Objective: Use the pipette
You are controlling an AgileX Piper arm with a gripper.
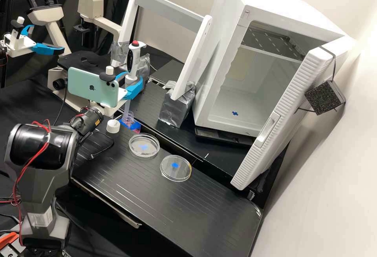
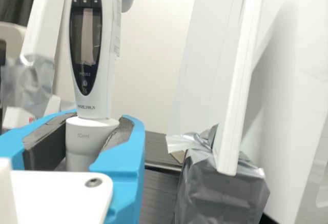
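Above the open bottle (image 1: 128,118), the gripper (image 1: 133,79) clasps the pipette (image 1: 134,59) by its pale collar, keeping it roughly upright with its tip seemingly inside the bottle's mouth, while a white cap (image 1: 113,126) and two clear dishes (image 1: 151,141) lie near that bottle.

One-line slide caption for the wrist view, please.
White electronic pipette with dark oval display, held upright between bright blue fingers, a silver foil-wrapped block beyond.
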